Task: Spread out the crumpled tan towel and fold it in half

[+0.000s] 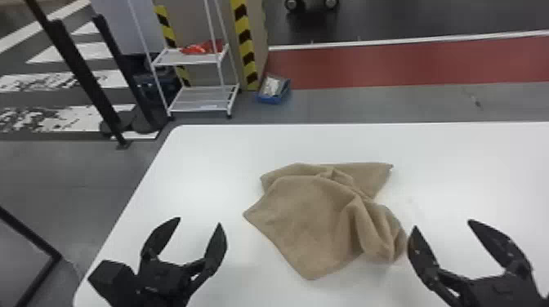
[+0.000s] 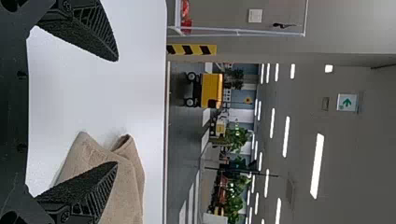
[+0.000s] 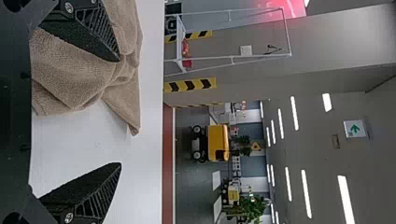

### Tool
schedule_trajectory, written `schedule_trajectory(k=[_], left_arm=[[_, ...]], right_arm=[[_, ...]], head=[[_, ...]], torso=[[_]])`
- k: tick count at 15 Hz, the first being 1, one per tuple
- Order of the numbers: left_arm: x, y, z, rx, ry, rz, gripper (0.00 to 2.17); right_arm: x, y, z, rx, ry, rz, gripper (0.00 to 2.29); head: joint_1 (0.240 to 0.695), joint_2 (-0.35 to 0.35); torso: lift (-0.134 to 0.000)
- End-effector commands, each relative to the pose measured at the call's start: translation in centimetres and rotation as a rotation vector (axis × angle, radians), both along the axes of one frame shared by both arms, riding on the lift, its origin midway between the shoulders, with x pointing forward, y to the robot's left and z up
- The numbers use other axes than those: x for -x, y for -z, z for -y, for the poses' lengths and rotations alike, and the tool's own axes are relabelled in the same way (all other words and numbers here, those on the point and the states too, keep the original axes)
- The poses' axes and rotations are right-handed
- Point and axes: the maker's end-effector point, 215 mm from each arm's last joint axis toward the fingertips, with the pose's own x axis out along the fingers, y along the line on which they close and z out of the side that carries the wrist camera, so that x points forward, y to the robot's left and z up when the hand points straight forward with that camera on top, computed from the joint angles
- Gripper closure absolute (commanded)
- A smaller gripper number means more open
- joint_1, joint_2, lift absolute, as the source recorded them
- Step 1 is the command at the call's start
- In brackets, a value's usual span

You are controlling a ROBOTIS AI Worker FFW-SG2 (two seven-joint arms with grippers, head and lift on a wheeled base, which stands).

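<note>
The tan towel (image 1: 310,216) lies rumpled on the white worktop (image 1: 212,151), set in from the far edge and well apart from the left edge. One corner of it points towards the left edge, another towards the near edge; its folds bunch on the right side.

Between the towel and the worktop's near left corner is the left gripper (image 1: 200,220), its jaws wide apart with white worktop showing between them. Right of the towel, the right gripper (image 1: 443,223) has its jaws wide apart too, the inner one right at the bunched folds; whether it touches the cloth I cannot tell.

Past the far left corner stands a white wire shelf rack (image 1: 200,109), something red (image 1: 198,49) on its upper shelf. A blue crate (image 1: 268,99) sits on the floor beyond the far edge. A sign (image 3: 356,129) in the room bears a green arrow.
</note>
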Motion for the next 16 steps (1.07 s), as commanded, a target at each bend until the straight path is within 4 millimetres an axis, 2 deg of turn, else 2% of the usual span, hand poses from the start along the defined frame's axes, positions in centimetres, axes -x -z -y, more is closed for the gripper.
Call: schedule_trajectory(k=[1, 13, 16], left_arm=[[0.07, -0.01, 0.13, 0.005, 0.002, 0.0, 0.1], [0.09, -0.02, 0.33, 0.006, 0.011, 0.001, 0.1], [0.07, 0.0, 0.99, 0.011, 0.026, 0.001, 0.1]], right_arm=[[0.04, -0.13, -0.08, -0.002, -0.001, 0.003, 0.09], [0.08, -0.16, -0.08, -0.002, 0.0, 0.005, 0.09], [0.05, -0.23, 0.18, 0.001, 0.004, 0.008, 0.09]], head=[[0.695, 0.186], [0.695, 0.183], [0.695, 0.182]], torso=[[-0.12], [-0.12], [-0.12]])
